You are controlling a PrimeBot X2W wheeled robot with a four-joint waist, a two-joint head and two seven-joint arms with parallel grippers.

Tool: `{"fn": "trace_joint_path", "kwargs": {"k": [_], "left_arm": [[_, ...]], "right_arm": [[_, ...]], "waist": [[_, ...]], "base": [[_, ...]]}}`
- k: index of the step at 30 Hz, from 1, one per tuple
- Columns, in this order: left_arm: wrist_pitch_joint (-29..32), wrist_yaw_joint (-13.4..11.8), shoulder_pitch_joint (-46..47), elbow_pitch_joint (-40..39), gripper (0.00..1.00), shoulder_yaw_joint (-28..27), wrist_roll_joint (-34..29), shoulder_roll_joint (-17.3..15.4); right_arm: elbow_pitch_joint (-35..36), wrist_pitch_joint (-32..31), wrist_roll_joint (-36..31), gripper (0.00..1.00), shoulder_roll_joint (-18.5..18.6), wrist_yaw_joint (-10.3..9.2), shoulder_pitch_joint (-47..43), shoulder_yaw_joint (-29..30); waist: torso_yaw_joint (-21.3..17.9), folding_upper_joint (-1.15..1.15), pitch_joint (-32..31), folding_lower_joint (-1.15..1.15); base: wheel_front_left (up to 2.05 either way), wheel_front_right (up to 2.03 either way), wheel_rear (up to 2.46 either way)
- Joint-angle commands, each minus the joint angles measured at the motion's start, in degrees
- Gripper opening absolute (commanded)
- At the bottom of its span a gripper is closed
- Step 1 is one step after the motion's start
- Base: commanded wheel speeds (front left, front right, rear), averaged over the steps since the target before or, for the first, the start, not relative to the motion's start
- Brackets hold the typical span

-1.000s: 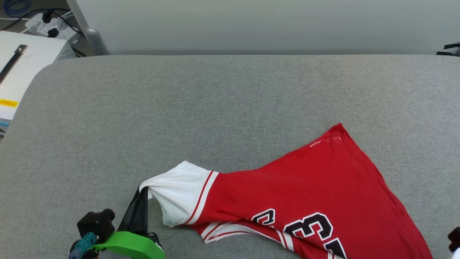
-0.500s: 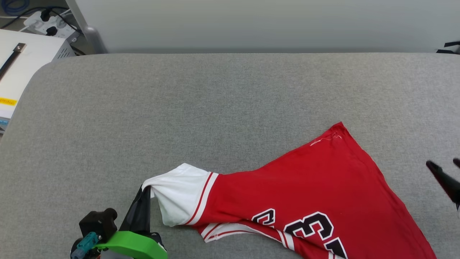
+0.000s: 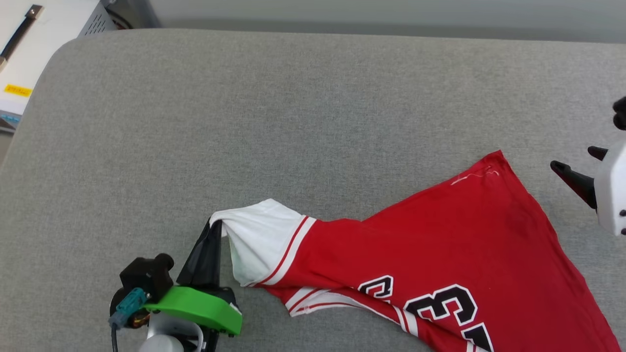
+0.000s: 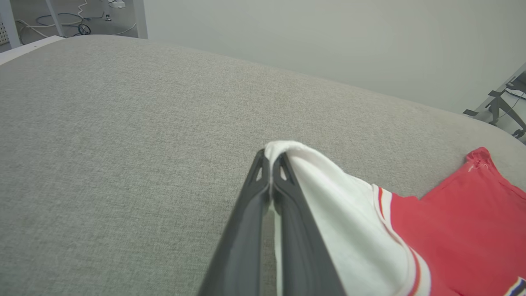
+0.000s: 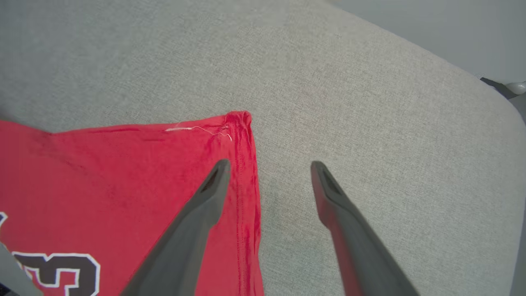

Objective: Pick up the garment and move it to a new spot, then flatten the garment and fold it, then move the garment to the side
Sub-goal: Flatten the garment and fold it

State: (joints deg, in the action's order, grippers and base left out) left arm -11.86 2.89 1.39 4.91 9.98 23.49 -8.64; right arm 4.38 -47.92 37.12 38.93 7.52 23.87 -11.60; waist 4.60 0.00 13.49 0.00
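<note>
The garment (image 3: 440,244), a red jersey with black white-outlined lettering, lies crumpled across the near right of the grey table. Its white sleeve (image 3: 259,234) with red-white striped trim points left. My left gripper (image 3: 215,229) is shut on the tip of that sleeve, and the pinch shows in the left wrist view (image 4: 271,158) with white cloth (image 4: 328,218) draped over the fingers. My right gripper (image 3: 572,157) hovers open just right of the garment's far red corner. In the right wrist view its fingers (image 5: 269,164) straddle the red side hem (image 5: 242,172), one over the cloth and one over the table.
The grey padded table (image 3: 293,107) stretches wide to the left and back. A white box (image 3: 44,29) stands off the table's far left corner. A pale wall runs behind the table's far edge.
The head camera has tilted down, shifting the whole picture. My right gripper has come into view at the right edge and opened near the garment's far corner. My left gripper still holds the sleeve.
</note>
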Motion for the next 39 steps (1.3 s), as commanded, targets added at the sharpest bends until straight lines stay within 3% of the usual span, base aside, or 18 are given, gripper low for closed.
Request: {"fn": "trace_joint_path", "kwargs": {"k": [1, 7, 13, 23, 24, 26, 32, 39], "left_arm": [[-0.57, 0.5, 1.67, -0.18, 0.0, 0.33, -0.43, 0.43], [-1.41, 0.98, 4.5, 0.12, 0.0, 1.1, -0.6, 1.08], [-2.11, 1.59, 7.23, 0.89, 0.0, 1.98, -0.77, 1.7], [-2.83, 2.29, 9.34, 2.93, 0.0, 2.26, -0.68, 2.3], [-2.87, 2.34, 9.34, 3.2, 0.0, 2.19, -0.67, 2.34], [-2.95, 2.38, 9.26, 3.69, 0.0, 1.97, -0.67, 2.37], [-3.06, 2.63, 8.39, 5.11, 0.0, 1.6, -0.8, 2.09], [-3.09, 2.59, 6.96, 5.31, 0.0, 1.08, -1.37, 0.57]], "right_arm": [[-1.31, -1.75, 0.41, 1.0, 0.7, -0.03, 2.6, -2.07], [-7.41, -4.78, 0.02, 1.0, 0.8, -0.03, 10.17, -9.65], [-14.7, -3.35, -0.26, 1.0, -0.21, -0.03, 14.44, -15.35], [-22.12, -0.7, 3.47, 1.0, 1.83, -0.03, 14.37, -25.3], [-22.39, -0.71, 4.11, 0.85, 2.24, -0.03, 14.29, -26.06], [-22.64, 0.41, 4.82, 0.0, 2.64, -0.03, 14.52, -26.77], [-22.63, 6.09, 5.94, 0.0, 2.89, -0.03, 15.92, -28.03], [-21.6, 16.73, 8.28, 0.0, 2.38, -0.03, 16.3, -24.95]], "waist": [[2.14, 0.0, 3.17, 0.0], [3.8, 0.0, 6.97, 0.0], [5.69, 0.0, 9.86, 0.0], [7.18, 0.0, 11.47, 0.0], [7.1, 0.0, 11.35, 0.0], [6.77, 0.0, 10.89, 0.0], [4.92, 0.0, 7.57, 0.0], [2.84, 0.0, 1.82, 0.0]], "base": [[0.0, 0.0, 0.0], [0.0, 0.0, 0.0], [0.0, 0.0, 0.0], [0.0, 0.0, 0.0], [0.0, 0.0, 0.0], [0.0, 0.0, 0.0], [0.0, 0.0, 0.0], [0.0, 0.0, 0.0]]}}
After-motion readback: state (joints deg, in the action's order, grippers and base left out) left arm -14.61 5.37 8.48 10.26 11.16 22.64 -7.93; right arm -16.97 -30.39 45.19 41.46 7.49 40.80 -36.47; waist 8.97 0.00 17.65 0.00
